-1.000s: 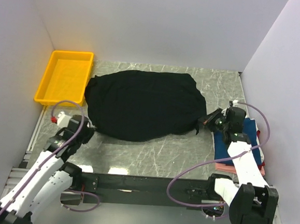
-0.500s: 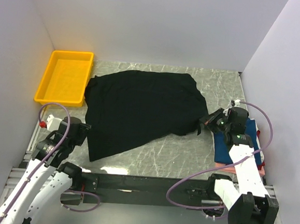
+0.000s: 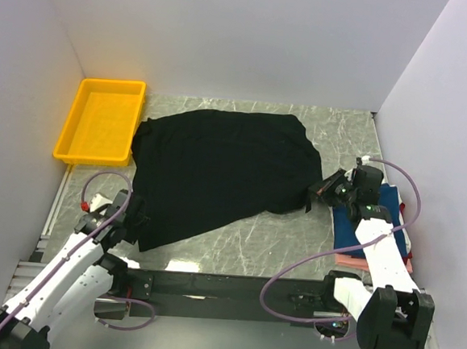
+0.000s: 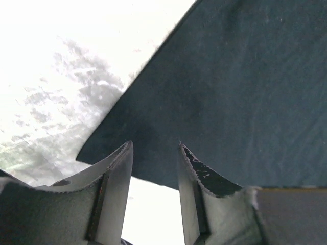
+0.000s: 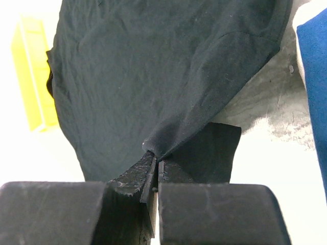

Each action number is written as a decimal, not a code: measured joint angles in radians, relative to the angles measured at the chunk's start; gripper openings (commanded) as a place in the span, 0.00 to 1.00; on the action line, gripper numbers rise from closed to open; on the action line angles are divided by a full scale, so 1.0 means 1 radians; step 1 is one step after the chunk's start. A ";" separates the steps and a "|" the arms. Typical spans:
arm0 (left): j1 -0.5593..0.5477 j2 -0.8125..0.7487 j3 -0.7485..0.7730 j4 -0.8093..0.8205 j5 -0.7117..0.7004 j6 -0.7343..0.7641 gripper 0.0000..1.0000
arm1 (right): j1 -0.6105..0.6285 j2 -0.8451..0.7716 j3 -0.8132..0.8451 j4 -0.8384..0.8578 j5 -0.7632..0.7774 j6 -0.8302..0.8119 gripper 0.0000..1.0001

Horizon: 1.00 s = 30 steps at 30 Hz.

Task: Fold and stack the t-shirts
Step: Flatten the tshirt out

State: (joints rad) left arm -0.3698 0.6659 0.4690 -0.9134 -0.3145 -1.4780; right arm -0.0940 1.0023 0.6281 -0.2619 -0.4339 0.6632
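The large black t-shirt lies spread across the marble table, its near-left corner drawn out into a point. My left gripper hovers at that corner, open, with nothing between its fingers; in the left wrist view the gripper faces the shirt's edge. My right gripper is shut on a pinched fold at the black shirt's right edge, seen close up in the right wrist view. A folded navy t-shirt tops a stack at the right, with a pink one under it.
A yellow tray stands at the back left, just beyond the shirt's left edge. White walls close in the table on the left, back and right. Bare marble shows in front of the shirt.
The left gripper opened and let the shirt's near-left corner go, and the corner fell toward the front. It now sits slightly closer to that corner. The right gripper kept its hold.
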 measured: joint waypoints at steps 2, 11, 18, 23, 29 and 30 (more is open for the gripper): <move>-0.016 -0.016 -0.005 -0.011 0.004 -0.026 0.45 | 0.000 0.008 -0.002 0.008 -0.003 0.000 0.00; -0.088 0.126 -0.004 -0.048 0.006 -0.089 0.49 | 0.000 0.024 -0.021 0.048 -0.011 0.002 0.00; -0.097 0.285 -0.002 -0.040 0.007 -0.087 0.53 | 0.000 0.047 -0.035 0.072 -0.029 0.006 0.00; -0.097 0.354 0.019 -0.035 0.003 -0.076 0.39 | 0.000 0.050 -0.041 0.083 -0.039 0.009 0.00; -0.097 0.378 0.028 -0.011 -0.015 -0.038 0.01 | 0.000 0.050 -0.041 0.087 -0.050 0.010 0.00; -0.097 0.375 0.029 0.000 -0.019 -0.031 0.00 | 0.000 0.050 -0.041 0.087 -0.050 0.010 0.00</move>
State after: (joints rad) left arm -0.4664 1.0412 0.4984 -0.9131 -0.3332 -1.5093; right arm -0.0940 1.0523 0.5869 -0.1753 -0.4843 0.6727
